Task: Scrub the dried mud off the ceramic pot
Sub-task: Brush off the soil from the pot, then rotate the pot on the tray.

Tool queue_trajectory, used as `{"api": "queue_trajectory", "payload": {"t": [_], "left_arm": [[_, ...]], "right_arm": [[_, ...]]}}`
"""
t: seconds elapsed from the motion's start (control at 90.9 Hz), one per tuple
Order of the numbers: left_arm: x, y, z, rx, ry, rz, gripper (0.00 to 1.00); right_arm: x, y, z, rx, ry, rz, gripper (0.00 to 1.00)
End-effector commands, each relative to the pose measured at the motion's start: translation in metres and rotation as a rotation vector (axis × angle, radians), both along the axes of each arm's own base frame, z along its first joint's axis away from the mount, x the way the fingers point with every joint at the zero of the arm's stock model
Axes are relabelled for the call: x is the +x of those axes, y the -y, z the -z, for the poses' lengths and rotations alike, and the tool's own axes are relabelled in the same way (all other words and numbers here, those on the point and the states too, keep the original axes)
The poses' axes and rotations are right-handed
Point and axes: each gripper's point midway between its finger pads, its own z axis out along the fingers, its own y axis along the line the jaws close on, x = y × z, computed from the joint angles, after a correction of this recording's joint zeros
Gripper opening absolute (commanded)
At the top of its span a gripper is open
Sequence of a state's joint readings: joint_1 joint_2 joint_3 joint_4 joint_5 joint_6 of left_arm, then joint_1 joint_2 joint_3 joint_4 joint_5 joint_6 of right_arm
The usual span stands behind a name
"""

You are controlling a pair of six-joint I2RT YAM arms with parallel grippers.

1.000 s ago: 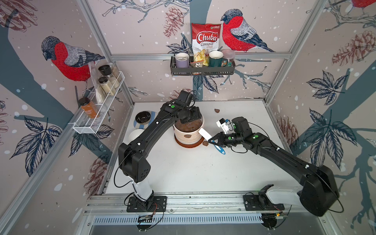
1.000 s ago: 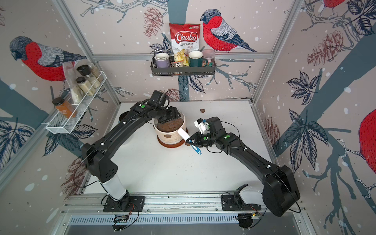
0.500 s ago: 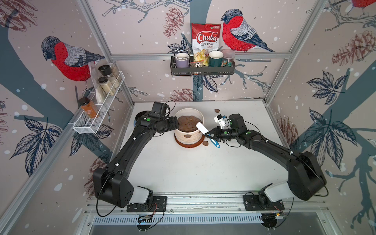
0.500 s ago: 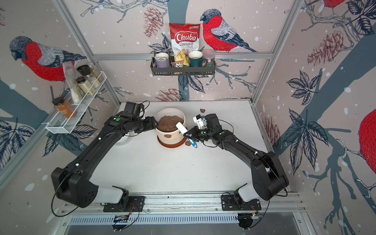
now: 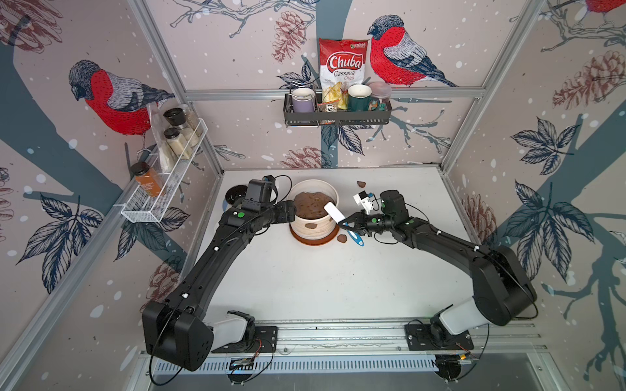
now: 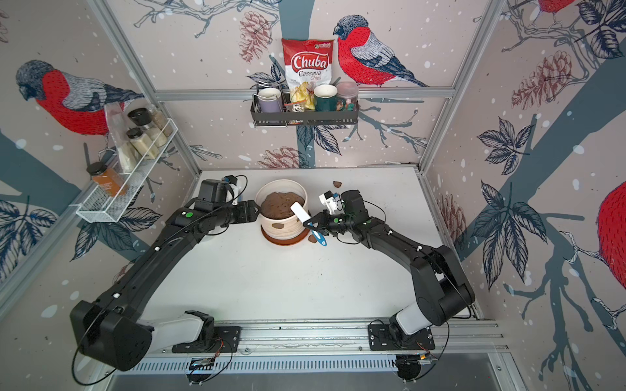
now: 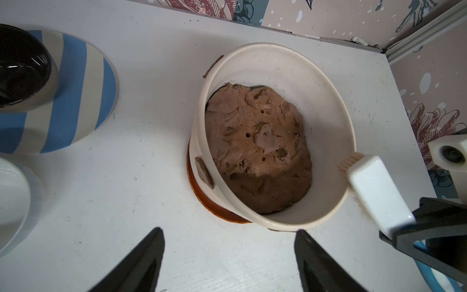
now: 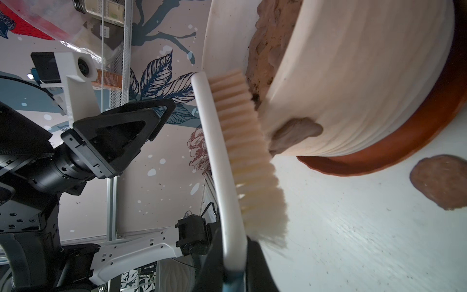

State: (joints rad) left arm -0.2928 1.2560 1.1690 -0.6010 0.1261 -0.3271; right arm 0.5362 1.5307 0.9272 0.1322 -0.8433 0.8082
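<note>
Your right gripper is clamped on the brush handle. The brush slants up past the pot rim, bristles touching the outer wall on that arm's side. The mud patch sits at the bristles' edge, toward the saucer — so I'd stroke down the wall. The left gripper is spread wide and empty, just short of the pot's opposite side. A loose flake lies beside the saucer.

A black bowl sits on a blue-striped plate.
</note>
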Motion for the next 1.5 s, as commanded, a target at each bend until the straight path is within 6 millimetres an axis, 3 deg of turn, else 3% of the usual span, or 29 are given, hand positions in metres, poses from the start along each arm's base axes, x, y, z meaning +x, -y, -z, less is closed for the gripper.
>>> {"api": "queue_trajectory", "payload": {"t": [0.0,0.165,0.55,0.66,0.946,1.067,1.233,1.354,1.486], "left_arm": [[0.007,-0.002,-0.01,0.008,0.057,-0.004,0.81],[0.008,-0.002,-0.008,0.011,0.055,-0.004,0.81],[0.009,-0.004,-0.007,0.02,0.054,-0.008,0.81],[0.008,-0.005,-0.006,0.027,0.052,-0.01,0.8],[0.008,-0.003,-0.008,0.015,0.056,-0.003,0.8],[-0.001,0.02,-0.006,-0.037,0.035,0.144,0.77],[-0.015,0.052,-0.012,-0.003,0.058,0.339,0.73],[-0.027,0.071,-0.018,0.166,0.055,0.477,0.71],[-0.026,0.086,-0.001,0.312,-0.038,0.591,0.7]], "right_arm": [[-0.002,-0.002,0.012,-0.011,0.027,-0.017,0.0],[-0.004,0.007,0.043,-0.051,0.041,-0.018,0.0],[-0.014,0.043,0.079,-0.152,0.16,0.035,0.0],[-0.018,0.047,0.075,-0.147,0.165,0.048,0.0],[-0.036,0.055,0.034,-0.16,0.226,0.046,0.0],[-0.041,0.065,0.016,-0.223,0.262,0.079,0.0],[-0.034,0.102,0.033,-0.434,0.183,0.208,0.0],[-0.033,0.119,0.042,-0.486,0.129,0.281,0.0],[-0.029,0.124,0.038,-0.492,0.134,0.313,0.0]]}}
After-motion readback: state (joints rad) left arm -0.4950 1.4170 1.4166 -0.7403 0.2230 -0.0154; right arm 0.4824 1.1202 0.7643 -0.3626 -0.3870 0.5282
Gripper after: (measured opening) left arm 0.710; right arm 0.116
